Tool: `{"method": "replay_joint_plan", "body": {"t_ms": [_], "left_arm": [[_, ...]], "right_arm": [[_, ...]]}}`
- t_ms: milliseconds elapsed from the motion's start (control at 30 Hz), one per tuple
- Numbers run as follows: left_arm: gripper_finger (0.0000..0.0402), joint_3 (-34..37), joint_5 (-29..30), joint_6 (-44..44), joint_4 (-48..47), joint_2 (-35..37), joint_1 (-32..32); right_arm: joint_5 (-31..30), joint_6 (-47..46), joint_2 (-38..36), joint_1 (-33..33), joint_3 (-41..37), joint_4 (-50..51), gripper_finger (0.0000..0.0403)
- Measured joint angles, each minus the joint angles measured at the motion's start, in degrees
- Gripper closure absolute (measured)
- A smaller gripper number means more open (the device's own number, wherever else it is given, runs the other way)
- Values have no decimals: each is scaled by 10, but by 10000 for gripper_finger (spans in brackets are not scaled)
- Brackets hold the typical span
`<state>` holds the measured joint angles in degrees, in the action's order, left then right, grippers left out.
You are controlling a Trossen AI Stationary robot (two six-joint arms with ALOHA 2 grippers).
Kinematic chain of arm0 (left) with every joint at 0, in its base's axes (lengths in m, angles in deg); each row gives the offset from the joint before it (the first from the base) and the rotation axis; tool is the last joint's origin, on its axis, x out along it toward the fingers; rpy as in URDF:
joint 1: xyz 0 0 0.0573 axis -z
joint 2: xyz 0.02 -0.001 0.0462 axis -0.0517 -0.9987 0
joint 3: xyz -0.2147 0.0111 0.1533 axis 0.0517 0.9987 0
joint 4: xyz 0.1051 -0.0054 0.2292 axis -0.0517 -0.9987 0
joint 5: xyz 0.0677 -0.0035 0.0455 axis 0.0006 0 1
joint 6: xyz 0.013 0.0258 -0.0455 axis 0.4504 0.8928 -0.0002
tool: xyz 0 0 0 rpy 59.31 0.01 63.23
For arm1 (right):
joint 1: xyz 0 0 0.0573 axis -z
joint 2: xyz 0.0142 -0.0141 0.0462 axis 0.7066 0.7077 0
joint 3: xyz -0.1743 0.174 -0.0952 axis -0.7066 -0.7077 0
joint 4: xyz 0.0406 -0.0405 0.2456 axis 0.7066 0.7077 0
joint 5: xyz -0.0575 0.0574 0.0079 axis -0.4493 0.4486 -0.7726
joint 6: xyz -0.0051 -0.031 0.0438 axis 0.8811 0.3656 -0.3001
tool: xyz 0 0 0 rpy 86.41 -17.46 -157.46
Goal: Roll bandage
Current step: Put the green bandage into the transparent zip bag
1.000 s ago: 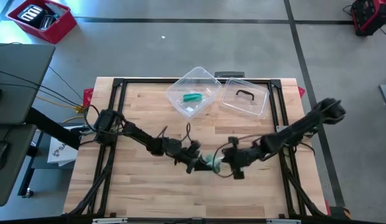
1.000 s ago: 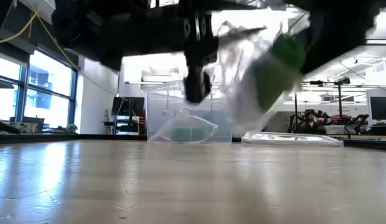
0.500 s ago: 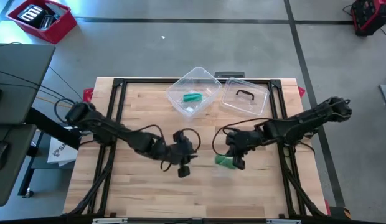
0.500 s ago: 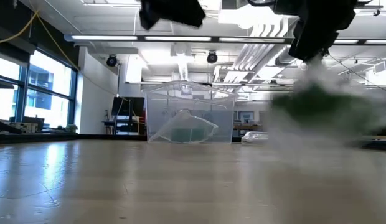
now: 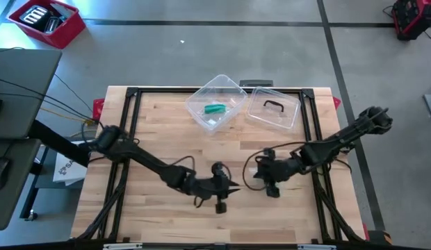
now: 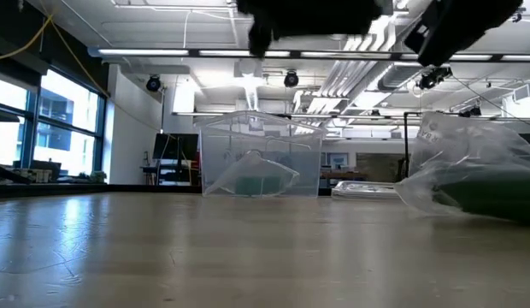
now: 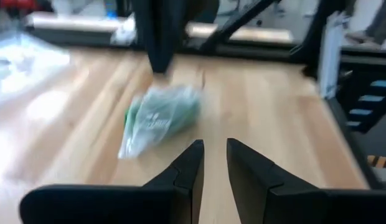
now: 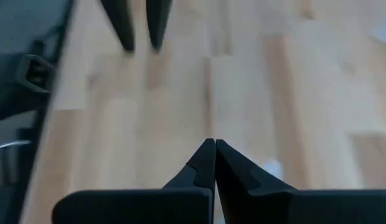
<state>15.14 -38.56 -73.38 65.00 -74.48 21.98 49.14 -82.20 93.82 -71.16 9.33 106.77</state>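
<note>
The bandage, a green roll in a clear plastic bag [image 7: 159, 118], lies flat on the wooden table; the low view shows the bag [image 6: 474, 180] at the right. My left gripper [image 7: 215, 158] is near the table's middle [image 5: 233, 189], level with the bag and short of it. It is open by a narrow gap, with nothing between the fingers. My right gripper [image 8: 210, 148] is shut and empty above the bag [image 5: 259, 172], pointing slantwise down. The left wrist view shows one of its dark fingers [image 7: 159, 37] over the bag.
A clear plastic box [image 5: 215, 107] holding another green roll stands at the far middle of the table. Its lid [image 5: 273, 110], with a black handle, lies to its right. A black frame [image 5: 132, 94] runs round the table's edges.
A second ago both grippers held the bagged bandage up between them. My left gripper has come off it, drawn back toward the left, then returned close to where it was. The bag has dropped and now lies on the table. My right gripper has risen a little.
</note>
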Motion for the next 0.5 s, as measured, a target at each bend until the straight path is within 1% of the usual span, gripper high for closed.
{"method": "replay_joint_plan", "body": {"t_ms": [133,233,300,367,433,500], "left_arm": [[337,0,-10,-41,12,-41,-12],[337,0,-21,-49,45,-56,-18],[337,0,-26,-41,83,-60,-18],[337,0,-32,-15,123,-60,-19],[337,-1,-37,14,173,-60,-21],[340,-1,-58,37,218,-60,-32]], "right_arm": [[-79,-75,-24,-19,0,123,402],[-109,-138,-36,-21,-1,211,402],[-97,-156,-30,-25,-17,209,402],[-81,-156,-28,-36,-41,175,402],[-79,-160,-28,-45,-64,153,402],[-77,-160,-27,-44,-79,165,398]]}}
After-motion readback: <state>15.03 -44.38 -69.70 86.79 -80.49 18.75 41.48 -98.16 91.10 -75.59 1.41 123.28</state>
